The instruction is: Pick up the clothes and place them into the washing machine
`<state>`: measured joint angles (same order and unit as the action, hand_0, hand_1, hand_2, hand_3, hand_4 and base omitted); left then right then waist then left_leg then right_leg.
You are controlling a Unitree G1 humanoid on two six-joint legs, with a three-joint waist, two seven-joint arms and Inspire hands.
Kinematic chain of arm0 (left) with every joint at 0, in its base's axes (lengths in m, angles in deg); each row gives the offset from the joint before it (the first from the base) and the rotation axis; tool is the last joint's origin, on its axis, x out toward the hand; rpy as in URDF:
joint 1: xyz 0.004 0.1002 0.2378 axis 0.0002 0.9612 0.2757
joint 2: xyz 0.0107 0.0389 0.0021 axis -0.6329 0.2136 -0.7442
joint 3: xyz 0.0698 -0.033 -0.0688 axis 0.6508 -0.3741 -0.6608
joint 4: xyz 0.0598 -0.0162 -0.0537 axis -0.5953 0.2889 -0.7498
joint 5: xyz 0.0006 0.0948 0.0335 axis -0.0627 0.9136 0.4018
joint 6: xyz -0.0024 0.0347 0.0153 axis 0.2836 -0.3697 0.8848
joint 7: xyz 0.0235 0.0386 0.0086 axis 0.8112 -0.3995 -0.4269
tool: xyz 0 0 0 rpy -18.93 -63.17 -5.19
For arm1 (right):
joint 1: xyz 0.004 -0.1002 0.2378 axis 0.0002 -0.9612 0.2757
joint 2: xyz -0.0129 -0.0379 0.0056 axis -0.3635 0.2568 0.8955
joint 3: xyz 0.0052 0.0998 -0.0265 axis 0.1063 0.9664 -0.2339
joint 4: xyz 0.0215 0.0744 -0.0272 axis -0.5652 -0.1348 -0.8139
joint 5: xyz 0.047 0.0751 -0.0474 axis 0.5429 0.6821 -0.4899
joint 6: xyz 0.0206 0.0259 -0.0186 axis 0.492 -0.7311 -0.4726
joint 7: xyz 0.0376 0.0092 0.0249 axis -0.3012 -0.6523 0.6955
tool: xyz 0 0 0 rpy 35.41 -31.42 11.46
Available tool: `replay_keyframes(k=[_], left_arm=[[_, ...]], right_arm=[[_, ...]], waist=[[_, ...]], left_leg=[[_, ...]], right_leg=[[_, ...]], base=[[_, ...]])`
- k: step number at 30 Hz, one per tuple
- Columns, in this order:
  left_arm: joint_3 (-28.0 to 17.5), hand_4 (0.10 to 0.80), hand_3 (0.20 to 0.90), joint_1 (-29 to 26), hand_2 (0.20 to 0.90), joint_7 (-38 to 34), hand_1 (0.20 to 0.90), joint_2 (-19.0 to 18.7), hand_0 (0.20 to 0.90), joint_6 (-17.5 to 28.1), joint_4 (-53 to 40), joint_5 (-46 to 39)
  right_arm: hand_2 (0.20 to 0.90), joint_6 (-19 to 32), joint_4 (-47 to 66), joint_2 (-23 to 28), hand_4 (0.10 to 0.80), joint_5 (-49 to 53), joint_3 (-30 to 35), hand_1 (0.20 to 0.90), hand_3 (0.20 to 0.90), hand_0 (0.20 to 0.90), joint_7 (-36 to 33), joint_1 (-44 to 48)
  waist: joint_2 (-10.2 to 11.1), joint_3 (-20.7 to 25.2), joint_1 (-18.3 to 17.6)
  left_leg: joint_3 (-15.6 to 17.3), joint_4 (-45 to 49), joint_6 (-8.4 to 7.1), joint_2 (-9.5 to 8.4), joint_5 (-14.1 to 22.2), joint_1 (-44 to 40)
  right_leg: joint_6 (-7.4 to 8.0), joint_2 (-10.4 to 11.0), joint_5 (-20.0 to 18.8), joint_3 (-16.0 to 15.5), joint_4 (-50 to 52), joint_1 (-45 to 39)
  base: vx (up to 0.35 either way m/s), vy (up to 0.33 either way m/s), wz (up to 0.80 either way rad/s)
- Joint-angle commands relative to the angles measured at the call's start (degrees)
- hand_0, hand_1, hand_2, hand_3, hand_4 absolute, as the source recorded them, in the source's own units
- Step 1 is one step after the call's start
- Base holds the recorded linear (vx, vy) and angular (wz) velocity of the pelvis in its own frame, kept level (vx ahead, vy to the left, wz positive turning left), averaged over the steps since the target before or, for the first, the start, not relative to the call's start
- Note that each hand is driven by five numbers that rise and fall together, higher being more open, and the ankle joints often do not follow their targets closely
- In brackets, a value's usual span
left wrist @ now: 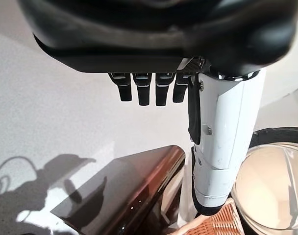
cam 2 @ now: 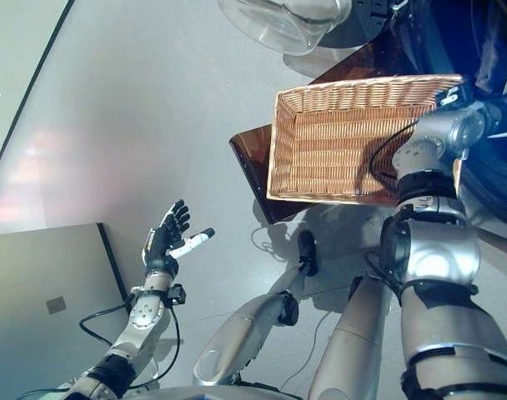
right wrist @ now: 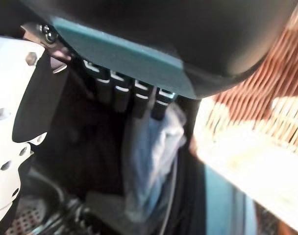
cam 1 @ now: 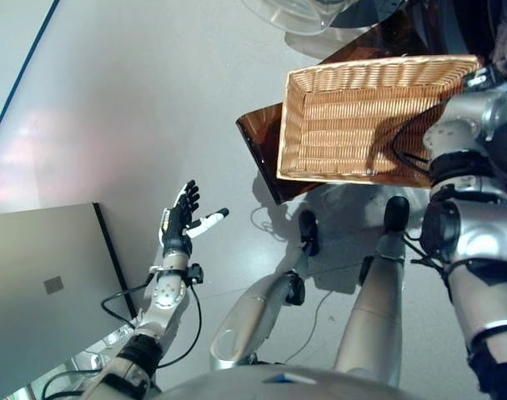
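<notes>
Wicker basket (cam 1: 353, 117) is sitting empty; left hand (cam 1: 180, 218) is hanging wide open, holding nothing; right hand (right wrist: 134, 98) is reaching toward pale blue cloth (right wrist: 151, 161), fingers straight.

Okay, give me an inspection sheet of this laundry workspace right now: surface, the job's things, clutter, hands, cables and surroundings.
Surface: grey floor; a brown glossy stand carries the basket.
Job's things: wicker basket looks empty; pale blue cloth shows just past the right hand's fingers inside a dark opening, apparently the washing machine.
Clutter: nothing seen.
Hands: left robot hand open, empty, raised over the floor; right robot hand reaches past the basket's far corner, fingers straight by the cloth, no grip seen.
Cables: nothing seen apart from the robot's own.
Surroundings: clear round door beyond the basket; grey cabinet to the left.
</notes>
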<state>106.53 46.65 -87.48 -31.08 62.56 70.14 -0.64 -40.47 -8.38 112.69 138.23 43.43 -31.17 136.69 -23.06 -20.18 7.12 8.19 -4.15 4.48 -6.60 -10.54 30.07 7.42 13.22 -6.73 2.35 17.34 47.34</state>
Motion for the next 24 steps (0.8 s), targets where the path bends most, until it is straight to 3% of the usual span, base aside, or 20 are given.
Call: replay_keyframes(k=[1, 15, 17, 21, 22, 24], left_arm=[[-2.76, 0.8, 0.9, 0.08, 0.9, -2.01, 0.9, -2.35, 0.9, 3.13, 1.01, -0.04], [-5.0, 0.8, 0.9, 2.55, 0.9, -0.69, 0.9, -3.52, 0.9, 4.21, -1.21, -1.4], [-5.2, 0.8, 0.9, 2.74, 0.9, -0.82, 0.9, -4.04, 0.9, 4.25, -0.56, -0.64], [-5.5, 0.8, 0.9, 2.46, 0.9, -1.75, 0.9, -4.07, 0.9, 4.35, -0.49, 0.21], [-6.34, 0.8, 0.9, 2.45, 0.9, -2.54, 0.9, -4.52, 0.9, 4.09, -0.27, 1.2], [-6.67, 0.8, 0.9, 2.36, 0.9, -3.0, 0.9, -4.66, 0.9, 3.98, -0.41, 2.01]], right_arm=[[0.9, 2.0, 1.95, 3.37, 0.8, -5.19, -5.56, 0.9, 0.9, 0.9, 0.84, -0.98], [0.9, 1.73, 8.27, 11.18, 0.8, -8.43, -11.33, 0.9, 0.9, 0.9, 2.08, 3.95], [0.9, -1.79, 5.39, 13.55, 0.8, -16.43, -14.52, 0.9, 0.9, 0.9, -1.06, 4.08], [0.9, -3.23, 2.76, 12.96, 0.8, -18.5, -14.77, 0.9, 0.9, 0.9, -3.15, 3.76], [0.9, -7.96, -3.07, 13.97, 0.8, -24.99, -16.78, 0.9, 0.9, 0.9, -4.95, 3.81], [0.9, -10.34, -4.97, 14.21, 0.8, -28.52, -19.28, 0.9, 0.9, 0.9, -5.72, 4.99]], waist=[[1.52, 3.65, 2.24], [3.45, 4.19, 2.71], [4.17, 4.04, 2.48], [4.44, 3.58, 2.22], [4.98, 3.47, 2.25], [5.03, 3.26, 2.16]], left_leg=[[-1.1, 4.86, -7.56, 3.82, 4.74, 2.31], [-1.39, 5.13, -7.75, 4.1, 4.65, 2.89], [-1.3, 5.47, -7.78, 4.19, 4.61, 3.04], [-1.38, 5.72, -7.77, 4.23, 4.67, 3.2], [-1.36, 5.96, -7.78, 4.26, 4.64, 3.4], [-1.33, 6.01, -7.78, 4.29, 4.64, 3.51]], right_leg=[[-1.48, -0.44, 3.6, -0.99, -4.59, -7.2], [-1.4, -0.6, 3.08, -1.27, -5.26, -7.25], [-1.47, -0.74, 2.97, -1.3, -4.84, -7.1], [-1.53, -0.93, 2.8, -1.57, -5.08, -7.43], [-1.57, -0.94, 2.59, -1.7, -5.38, -7.65], [-1.59, -1.0, 2.4, -1.76, -5.56, -7.69]], base=[[0.0, 0.0, 0.0], [0.0, 0.0, 0.0], [0.0, 0.0, 0.0], [0.0, 0.0, 0.0], [0.0, 0.0, 0.0], [-0.022, -0.008, 0.03]])
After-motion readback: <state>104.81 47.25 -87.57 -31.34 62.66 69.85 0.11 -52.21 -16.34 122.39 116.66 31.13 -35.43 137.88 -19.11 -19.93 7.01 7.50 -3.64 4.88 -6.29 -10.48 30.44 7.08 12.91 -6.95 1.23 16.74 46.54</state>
